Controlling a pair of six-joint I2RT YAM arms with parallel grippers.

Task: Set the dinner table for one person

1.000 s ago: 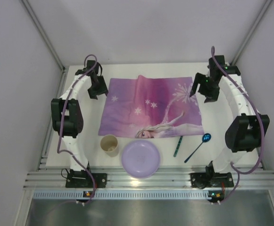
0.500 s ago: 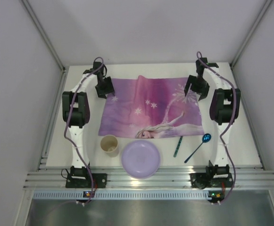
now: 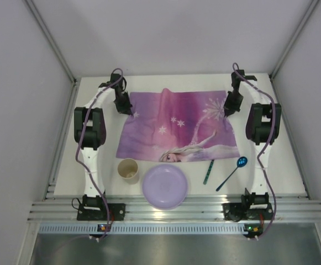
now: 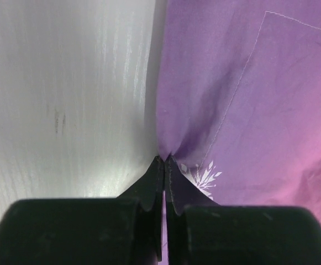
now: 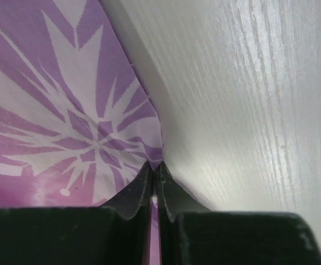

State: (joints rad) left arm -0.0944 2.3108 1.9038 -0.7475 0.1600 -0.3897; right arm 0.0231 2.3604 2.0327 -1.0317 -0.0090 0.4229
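Note:
A purple-pink cartoon placemat (image 3: 178,126) lies on the white dinner table (image 3: 259,165). My left gripper (image 3: 126,108) is shut on the placemat's left edge (image 4: 174,144), the cloth puckered between its fingertips (image 4: 157,168). At the opposite side my right gripper (image 3: 227,110) is shut on the placemat's right edge (image 5: 154,155), the fabric pinched up where the jaws meet. Near the front sit a lilac plate (image 3: 164,186), a beige cup (image 3: 128,169), a green utensil (image 3: 209,171) and a blue spoon (image 3: 232,171).
Grey walls close in the table on the left, back and right. An aluminium rail (image 3: 177,210) runs along the near edge with both arm bases on it. Purple cables loop along each arm.
Both arms came down to the placemat's far corners. Both grippers, open before, have closed on the cloth's side edges.

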